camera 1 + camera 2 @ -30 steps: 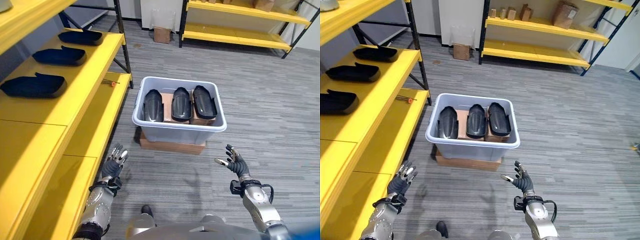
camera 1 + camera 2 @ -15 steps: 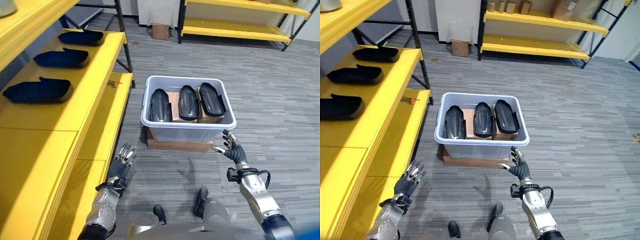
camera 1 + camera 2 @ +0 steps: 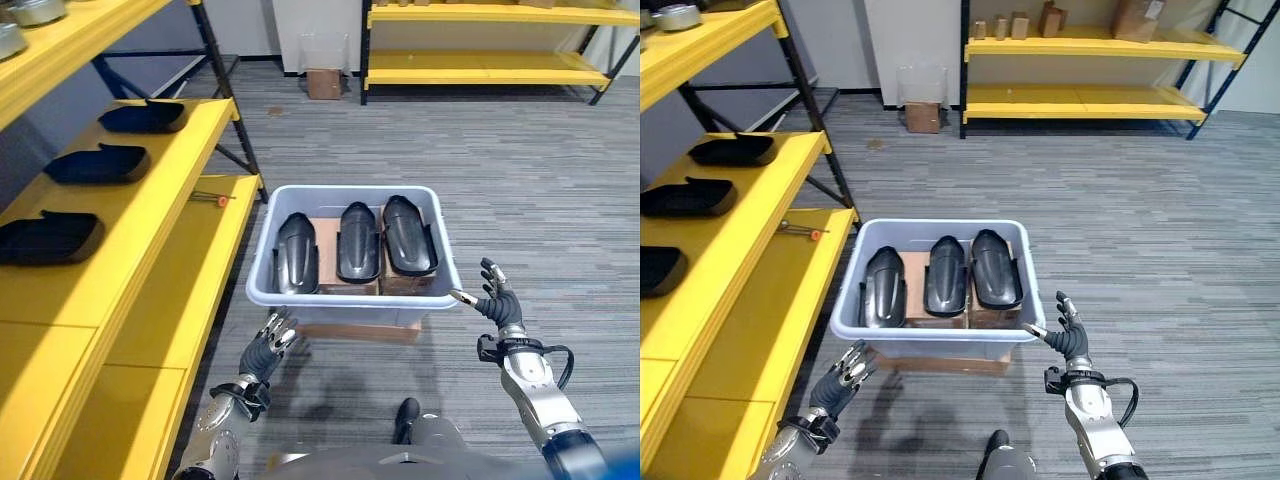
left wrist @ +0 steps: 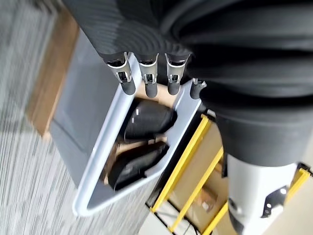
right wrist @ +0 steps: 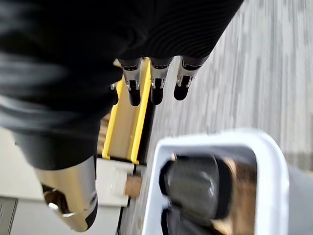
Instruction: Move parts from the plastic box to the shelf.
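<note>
Left eye view: three black parts (image 3: 357, 240) lie side by side in the plastic box (image 3: 345, 303) on the floor beside the yellow shelf (image 3: 140, 210). Left robot hand (image 3: 265, 350) and right robot hand (image 3: 495, 303) flank it, fingers spread, empty.

Left wrist view: straight fingers (image 4: 149, 81) point at the box rim.

Right wrist view: fingers (image 5: 154, 83) straight, holding nothing.

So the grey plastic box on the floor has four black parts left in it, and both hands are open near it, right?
Not quite: the plastic box holds three black parts, as the left eye view shows. The left hand and right hand are indeed open near it.
</note>
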